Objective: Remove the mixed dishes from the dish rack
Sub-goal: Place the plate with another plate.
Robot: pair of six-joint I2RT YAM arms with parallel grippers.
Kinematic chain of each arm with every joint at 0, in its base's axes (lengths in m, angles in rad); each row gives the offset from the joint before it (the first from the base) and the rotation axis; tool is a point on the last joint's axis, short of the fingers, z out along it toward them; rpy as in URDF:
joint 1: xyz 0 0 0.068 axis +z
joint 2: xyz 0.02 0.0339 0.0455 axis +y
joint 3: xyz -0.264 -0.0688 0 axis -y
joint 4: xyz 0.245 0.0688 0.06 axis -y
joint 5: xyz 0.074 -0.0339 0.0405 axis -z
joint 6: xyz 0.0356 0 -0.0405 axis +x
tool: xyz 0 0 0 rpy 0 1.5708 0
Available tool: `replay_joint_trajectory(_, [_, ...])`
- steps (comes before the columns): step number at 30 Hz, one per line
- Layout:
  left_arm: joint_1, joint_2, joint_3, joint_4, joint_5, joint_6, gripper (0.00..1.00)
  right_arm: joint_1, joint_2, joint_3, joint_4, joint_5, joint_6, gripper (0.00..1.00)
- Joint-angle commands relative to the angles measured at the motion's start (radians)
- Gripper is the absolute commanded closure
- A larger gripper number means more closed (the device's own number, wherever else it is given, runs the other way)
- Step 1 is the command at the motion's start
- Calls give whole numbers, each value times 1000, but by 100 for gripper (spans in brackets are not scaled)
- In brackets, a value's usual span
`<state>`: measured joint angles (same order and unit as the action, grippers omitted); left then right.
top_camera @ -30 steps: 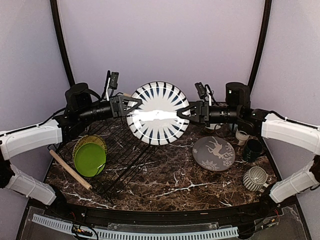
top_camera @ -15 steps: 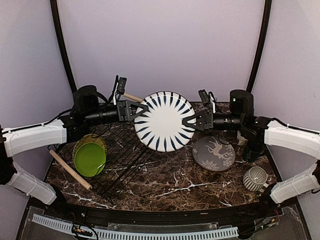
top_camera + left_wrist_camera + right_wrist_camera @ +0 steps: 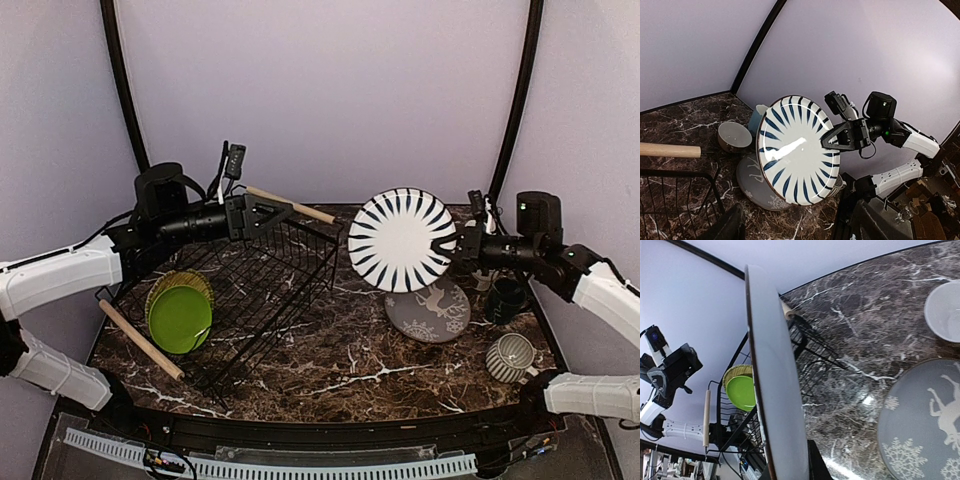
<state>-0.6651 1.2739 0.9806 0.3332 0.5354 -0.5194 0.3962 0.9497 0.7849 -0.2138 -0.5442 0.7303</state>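
a dark brown marble table [image 3: 340,375] is filling the lower half of the top view, with plain lilac walls [image 3: 320,90] and black curved poles [image 3: 122,100] rising behind it. the dish rack [image 3: 250,300] is occupying the table's left side, seemingly tilting with its far wooden handle [image 3: 292,206] raised, though the angle is hard to judge. the lime green plate [image 3: 180,320] and olive-yellow plate [image 3: 175,278] are leaning inside its left end. the right gripper [image 3: 452,247] is clamping the right rim of the black-and-white radial-striped plate [image 3: 402,240], holding it upright in the air right of centre, above a grey deer plate [image 3: 428,308]. the left gripper [image 3: 278,212] is hovering at the rack's far edge, fingers spread and gripping nothing. bare marble is lying open at centre and along the near edge. the dark teal mug [image 3: 505,298] and striped mug [image 3: 510,357] are crowding the right edge.
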Motion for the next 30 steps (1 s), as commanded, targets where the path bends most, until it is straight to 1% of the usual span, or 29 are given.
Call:
replay_joint_trajectory(1, [1, -46, 29, -95, -20, 76, 23, -117, -60, -14, -53, 20, -96, 100])
replay_joint_trajectory(5, [0, -69, 39, -172, -47, 132, 15, -236, -13, -60, -72, -70, -123, 100])
replay_joint_trajectory(8, [-1, -90, 47, -237, -71, 179, 11, -308, 33, -104, -13, -195, -109, 100])
replay_joint_trajectory(10, [-1, -103, 58, -281, -89, 209, 8, -333, 55, -123, 19, -228, -102, 100])
replay_joint_trajectory(15, [-1, -127, 65, -351, -132, 263, 5, -385, 116, -129, 22, -251, -127, 100])
replay_joint_trajectory(18, [-1, -137, 69, -379, -146, 277, 2, -387, 147, -138, 34, -257, -130, 100])
replay_joint_trajectory(20, [-1, -140, 70, -389, -154, 284, 1, -420, 166, -143, 46, -262, -130, 100])
replay_joint_trajectory(24, [0, -143, 75, -403, -164, 292, 1, -431, 200, -151, 55, -270, -136, 100])
replay_joint_trajectory(30, [0, -151, 76, -425, -177, 313, 1, -454, 200, -169, 54, -265, -138, 100])
